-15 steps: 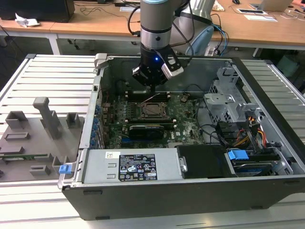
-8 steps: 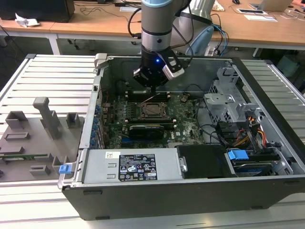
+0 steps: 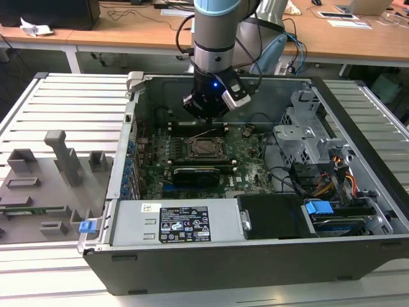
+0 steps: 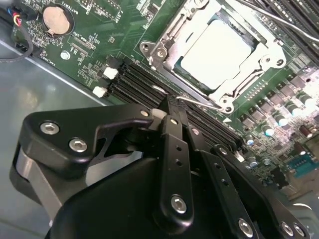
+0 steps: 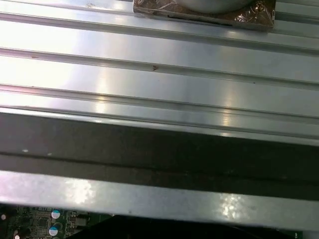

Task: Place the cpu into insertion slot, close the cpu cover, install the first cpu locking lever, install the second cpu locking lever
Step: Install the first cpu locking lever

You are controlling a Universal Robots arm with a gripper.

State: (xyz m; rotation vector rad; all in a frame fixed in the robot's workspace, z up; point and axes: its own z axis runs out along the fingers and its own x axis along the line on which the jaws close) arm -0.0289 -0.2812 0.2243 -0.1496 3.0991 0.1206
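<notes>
Black case wall (image 3: 211, 262): nearest in the exterior view, plain matt sheet, lower edge resting on the table
power supply (image 3: 128, 220): silver sheet-metal box just behind that wall, with a dark label (image 3: 184, 224) whose print is too small to make out
graphics card (image 3: 195, 174): long black slab across the green motherboard (image 3: 246, 160), hiding the board beneath it
cpu (image 4: 214, 55): and there it sits, a pale flat square with a matt metal top, down in the insertion slot (image 4: 149, 50); its edges are tucked under metal, so its sides cannot be seen
cpu cover (image 4: 269, 50): thin bright frame with a big square cut-out, lying flat over the cpu's rim
near lever (image 4: 199, 102): thin shiny wire rod along the slot's edge, beside the black ribbed RAM slots (image 4: 134, 82); one end disappears behind the fingertips
far lever (image 4: 279, 20): second wire rod on the slot's other side, cut off by the frame
gripper (image 4: 168, 107): black bolted linkage arms, hanging at the slot's far edge in the exterior view; fingertips drawn together with no gap showing, right at the near lever, nothing visibly pinched, and whether they touch the wire is hard to tell
table (image 5: 159, 84): ribbed aluminium, glossy with glare in the first wrist view; a crinkled foil-like piece (image 5: 204, 12) is cut off at the frame's edge
desks (image 3: 128, 35): pale wood, far behind the arm (image 3: 217, 32), clutter too small to name
</notes>
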